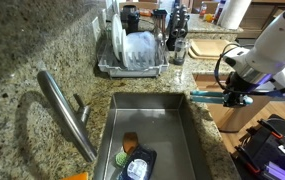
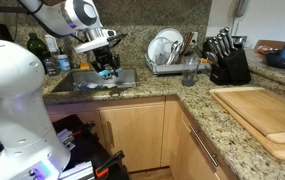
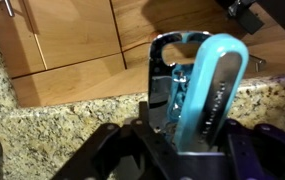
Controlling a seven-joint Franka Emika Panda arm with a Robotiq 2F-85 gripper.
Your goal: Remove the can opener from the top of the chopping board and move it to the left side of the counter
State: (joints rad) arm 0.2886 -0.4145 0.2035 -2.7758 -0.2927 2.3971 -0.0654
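Observation:
My gripper point(image 1: 232, 96) is shut on the can opener point(image 1: 206, 97) and holds it in the air over the counter point(image 1: 22, 60) strip beside the sink. In the wrist view the teal handles point(image 3: 212, 90) stick out from between my fingers point(image 3: 182, 148), with their tips at the far end past the counter edge point(image 3: 42, 120). In an exterior view my gripper point(image 2: 106, 66) holds the tool point(image 2: 108, 73) just above the sink rim. The wooden chopping board point(image 2: 257, 115) lies bare on the counter point(image 2: 197, 100), far from my gripper; it also shows in an exterior view point(image 1: 214, 45).
The steel sink point(image 1: 152, 125) holds a dark blue white-labelled item point(image 1: 137, 166). A faucet point(image 1: 67, 115) stands beside it. A dish rack point(image 1: 132, 55) with plates, a knife block point(image 2: 227, 60) and a glass point(image 2: 189, 72) stand on the counter. Wooden cabinet doors point(image 3: 72, 40) are below.

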